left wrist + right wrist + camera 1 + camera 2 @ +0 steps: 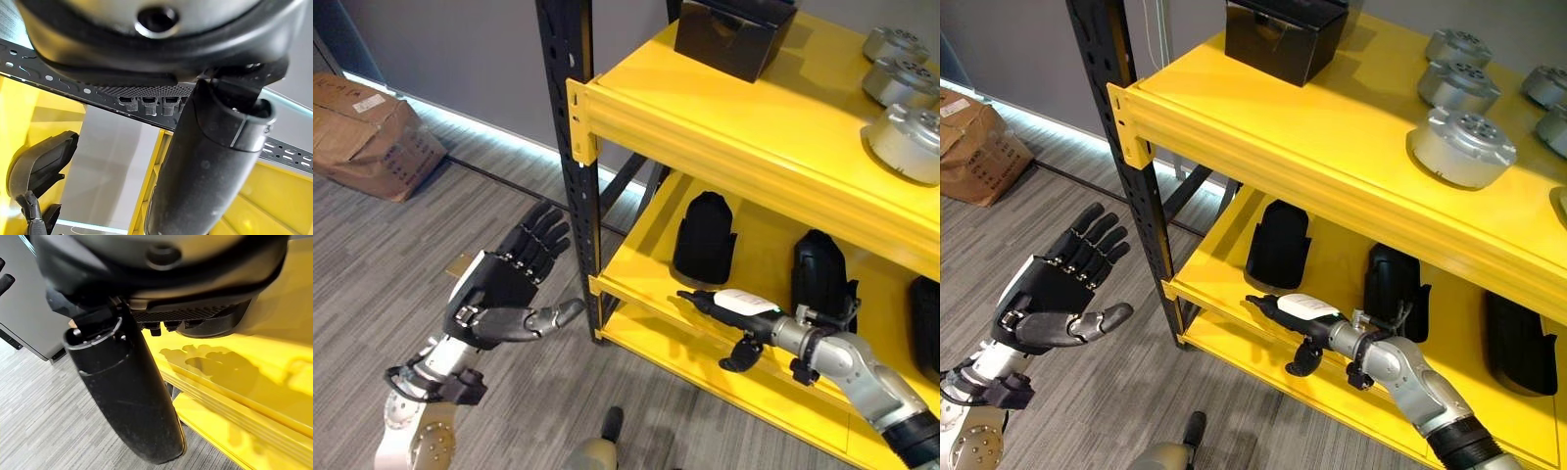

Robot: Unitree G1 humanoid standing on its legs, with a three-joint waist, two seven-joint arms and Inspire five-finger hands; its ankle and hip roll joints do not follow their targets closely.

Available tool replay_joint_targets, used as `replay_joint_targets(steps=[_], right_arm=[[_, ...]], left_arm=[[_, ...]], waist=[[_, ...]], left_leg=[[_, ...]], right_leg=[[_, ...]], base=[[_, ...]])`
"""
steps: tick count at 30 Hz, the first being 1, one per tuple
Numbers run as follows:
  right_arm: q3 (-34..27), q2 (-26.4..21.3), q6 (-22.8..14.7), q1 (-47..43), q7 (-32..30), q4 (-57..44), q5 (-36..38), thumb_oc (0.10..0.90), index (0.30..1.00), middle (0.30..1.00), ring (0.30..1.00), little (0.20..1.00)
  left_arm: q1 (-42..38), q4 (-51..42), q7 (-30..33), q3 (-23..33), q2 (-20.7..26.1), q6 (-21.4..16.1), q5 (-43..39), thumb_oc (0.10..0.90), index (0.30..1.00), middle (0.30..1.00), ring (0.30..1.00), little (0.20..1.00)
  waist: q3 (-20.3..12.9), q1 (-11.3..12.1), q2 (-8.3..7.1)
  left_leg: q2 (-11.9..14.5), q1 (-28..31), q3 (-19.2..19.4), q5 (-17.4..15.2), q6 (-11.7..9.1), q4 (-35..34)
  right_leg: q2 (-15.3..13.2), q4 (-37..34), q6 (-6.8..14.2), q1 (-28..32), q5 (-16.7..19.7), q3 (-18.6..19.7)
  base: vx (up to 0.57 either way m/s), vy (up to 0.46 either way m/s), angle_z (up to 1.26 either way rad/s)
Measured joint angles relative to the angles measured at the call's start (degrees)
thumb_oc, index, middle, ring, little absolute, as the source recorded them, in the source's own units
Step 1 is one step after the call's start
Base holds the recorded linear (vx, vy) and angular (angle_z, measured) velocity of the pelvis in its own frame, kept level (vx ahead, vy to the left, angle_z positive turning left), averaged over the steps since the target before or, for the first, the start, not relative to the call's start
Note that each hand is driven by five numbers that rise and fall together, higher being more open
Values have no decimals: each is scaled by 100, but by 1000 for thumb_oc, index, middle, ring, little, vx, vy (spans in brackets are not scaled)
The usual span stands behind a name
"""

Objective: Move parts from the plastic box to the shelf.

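Observation:
My left hand (499, 289) is open and empty, palm up with fingers spread, held over the floor to the left of the shelf's black upright (573, 166). My right hand (739, 304) reaches over the front of the yellow lower shelf (636, 255), fingers stretched out flat and holding nothing; its thumb (122, 396) hangs free above the shelf edge. Three black moulded parts (705, 235), (822, 269), (928, 328) stand on that lower shelf behind the right hand. One black part (39, 166) appears past the left hand too.
The yellow top shelf (1263, 108) carries several round silver parts (1459, 147) and a black box (1283, 34). A cardboard box (367, 132) lies on the grey floor at the far left. Open floor lies around the left hand.

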Motion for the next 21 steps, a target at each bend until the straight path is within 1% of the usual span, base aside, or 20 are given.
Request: replay_joint_targets(steps=[4,9,13,16,17,19,21], right_arm=[[184,153,33,-78,-71,150,-112,900,1000,1000,1000,1000],[329,313,294,-176,-182,475,-240,900,1000,1000,1000,1000],[371,448,417,-316,-267,889,-338,900,1000,1000,1000,1000],[379,503,541,-332,-385,918,-438,900,1000,1000,1000,1000],[383,511,549,-335,-412,918,-438,900,1000,1000,1000,1000],[384,540,562,-339,-442,918,-439,900,1000,1000,1000,1000],[404,666,665,-359,-494,944,-450,900,1000,1000,1000,1000]], left_arm=[[-2,1,-50,-2,-5,0,2,900,1000,1000,1000,1000],[-20,0,-107,-12,-7,1,10,900,1000,1000,1000,1000],[-23,1,-109,-13,-8,5,11,900,1000,1000,1000,1000],[-38,0,-124,-21,-18,9,25,900,1000,1000,1000,1000],[-44,0,-138,-26,-18,15,27,900,1000,1000,1000,1000],[-44,1,-184,-27,-18,32,27,900,1000,1000,1000,1000],[-71,1,-231,-93,-19,33,47,900,1000,1000,1000,1000]], waist=[[2,17,3],[15,35,23],[20,47,31],[25,48,39],[28,48,45],[33,49,52],[40,54,64]], left_leg=[[-1,-1,-6,1,-2,0],[-8,-6,-18,6,-7,0],[-14,-8,-26,7,-9,0],[-22,-12,-49,15,-20,0],[-26,-13,-61,40,-54,1],[-33,-12,-87,43,-59,1],[-38,-1,-126,44,-60,1]], right_leg=[[1,2,0,0,-1,-4],[-3,1,1,2,-1,-10],[-5,-1,1,6,-1,-16],[-7,-2,1,10,-1,-28],[-7,-2,1,14,-2,-33],[-7,-2,2,26,-2,-56],[-3,-3,3,54,-3,-82]], base=[[0,0,0],[0,0,0],[0,0,0],[-9,-7,3],[-12,-12,6],[-4,-7,7],[3,-7,10]])
